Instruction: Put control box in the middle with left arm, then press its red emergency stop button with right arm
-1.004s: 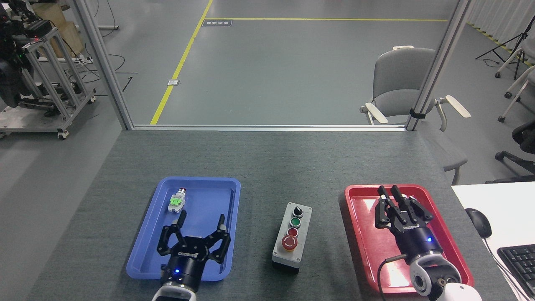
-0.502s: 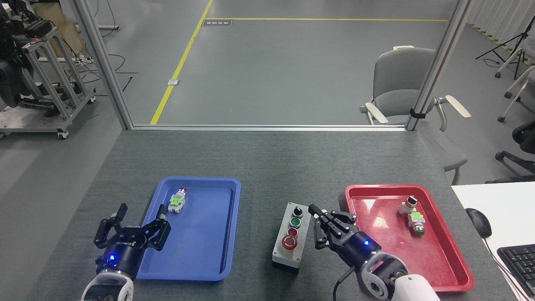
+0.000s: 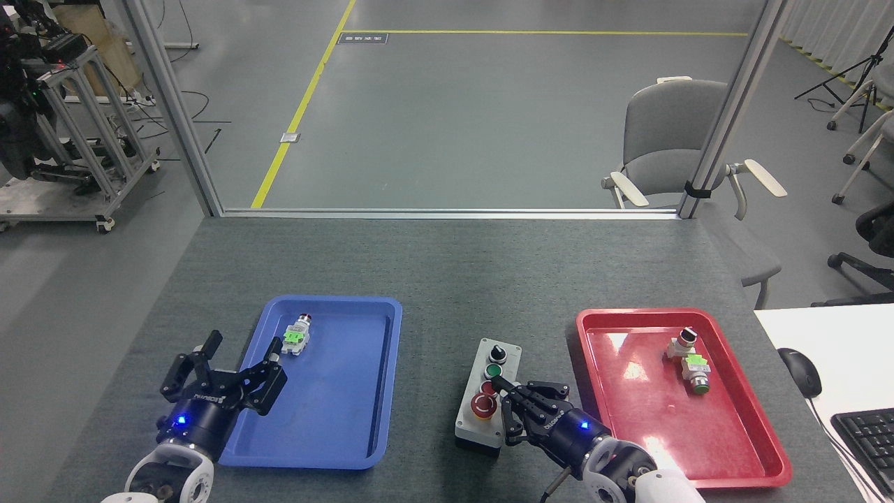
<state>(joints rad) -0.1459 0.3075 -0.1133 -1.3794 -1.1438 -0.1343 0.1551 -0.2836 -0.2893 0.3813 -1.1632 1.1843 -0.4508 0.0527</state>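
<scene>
The light grey control box [image 3: 472,424] stands on the bare dark grey middle [image 3: 447,279] of the table, between the two trays. Along its top run a black knob [image 3: 497,349], a green button [image 3: 494,371], a small red button and the large red emergency stop button [image 3: 482,404]. My right gripper [image 3: 498,384] is shut, its black fingertips pointing left over the box top, just above and right of the large red button. My left gripper [image 3: 241,349] stands open at the blue tray's left rim, holding nothing.
The blue tray [image 3: 363,447] holds a small push-button part with a green block [image 3: 296,336]. The red tray [image 3: 754,447] holds two similar parts [image 3: 691,360]. A mouse [image 3: 800,372] and keyboard [image 3: 866,436] lie on the white desk at right. A chair [image 3: 670,140] stands behind the table.
My right gripper left the red tray, swung left and reached over the control box top, uncovering the parts in the red tray. My left gripper withdrew from inside the blue tray to its left rim.
</scene>
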